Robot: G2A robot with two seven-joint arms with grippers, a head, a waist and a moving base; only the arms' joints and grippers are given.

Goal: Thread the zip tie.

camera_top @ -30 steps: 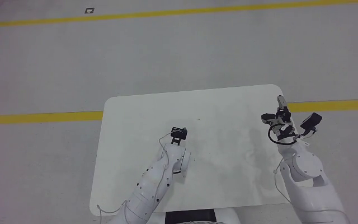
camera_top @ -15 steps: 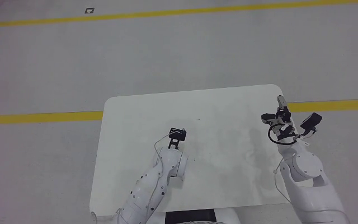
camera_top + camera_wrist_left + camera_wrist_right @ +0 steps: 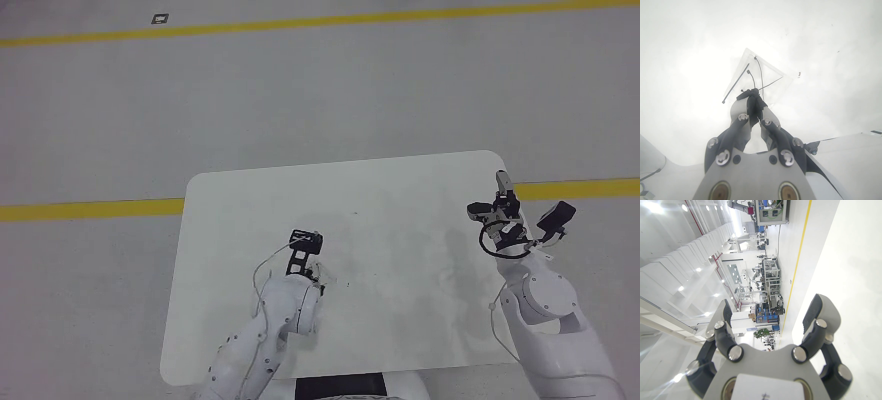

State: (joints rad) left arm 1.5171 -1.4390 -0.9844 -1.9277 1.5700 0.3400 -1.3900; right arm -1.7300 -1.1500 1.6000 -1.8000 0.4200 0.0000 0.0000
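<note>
We see a clear flat tray (image 3: 772, 69) on the white table (image 3: 687, 56); thin black zip ties (image 3: 761, 75) lie in it and some cross each other; one straight tie (image 3: 736, 83) pokes out past the tray's edge. The left gripper (image 3: 753, 93) is pinched tight on one zip tie (image 3: 753, 81) just over the tray, and its fingers (image 3: 742, 96) hide part of the pile; the right gripper (image 3: 770, 306) is well apart by the table's edge, spread wide with nothing in it.
</note>
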